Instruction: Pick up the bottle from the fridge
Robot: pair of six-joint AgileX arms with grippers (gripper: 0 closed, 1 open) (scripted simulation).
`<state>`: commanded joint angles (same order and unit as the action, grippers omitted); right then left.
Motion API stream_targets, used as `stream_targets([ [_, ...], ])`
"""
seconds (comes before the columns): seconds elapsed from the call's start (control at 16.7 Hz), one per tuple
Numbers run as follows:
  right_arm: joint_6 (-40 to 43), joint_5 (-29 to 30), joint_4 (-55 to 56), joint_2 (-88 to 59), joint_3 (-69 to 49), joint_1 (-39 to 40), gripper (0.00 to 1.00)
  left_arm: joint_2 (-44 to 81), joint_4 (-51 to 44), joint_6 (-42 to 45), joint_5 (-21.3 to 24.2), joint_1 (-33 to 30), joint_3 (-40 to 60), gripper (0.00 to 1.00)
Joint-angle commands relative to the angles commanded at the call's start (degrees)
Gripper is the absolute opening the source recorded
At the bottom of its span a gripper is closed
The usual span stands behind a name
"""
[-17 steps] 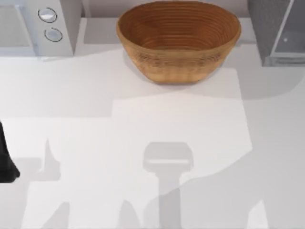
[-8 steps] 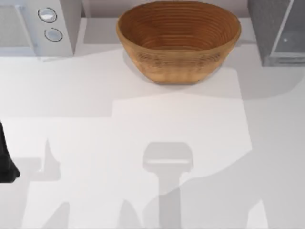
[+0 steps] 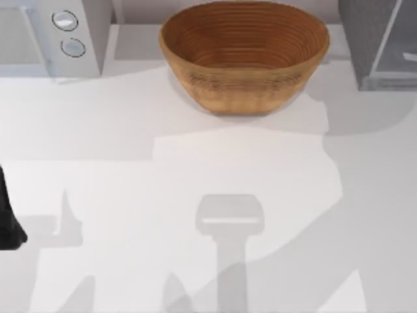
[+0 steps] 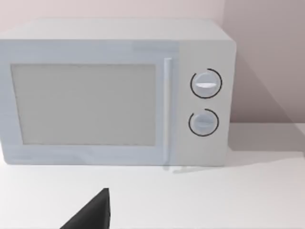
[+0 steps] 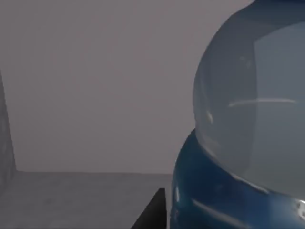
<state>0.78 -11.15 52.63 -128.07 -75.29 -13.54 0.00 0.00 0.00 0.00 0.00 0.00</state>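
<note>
My right wrist camera sits right up against the bottle point(image 5: 248, 138). It looks huge here: a round, pale, see-through body above a shiny blue part. It stands inside the fridge point(image 3: 374, 42), with grey walls around it. I cannot tell how my right fingers are set. From above, a woven basket point(image 3: 244, 55) sits beside the fridge on the white counter point(image 3: 195, 169). Past the basket is a white microwave point(image 4: 114, 93). My left arm waits near it; I cannot tell its fingers either.

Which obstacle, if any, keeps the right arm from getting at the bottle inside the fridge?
Probably none. The right wrist view sits inside the fridge, with the bottle looming just ahead and nothing between. A dark finger tip shows beside it.
</note>
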Motion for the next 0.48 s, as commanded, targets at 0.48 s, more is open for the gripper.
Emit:
stream_targets([
  [0.48, 0.0, -0.4, -0.6, 3.0, 2.1, -0.3, 0.00, 0.0, 0.0, 0.0, 0.0, 0.0, 0.0, 1.00],
])
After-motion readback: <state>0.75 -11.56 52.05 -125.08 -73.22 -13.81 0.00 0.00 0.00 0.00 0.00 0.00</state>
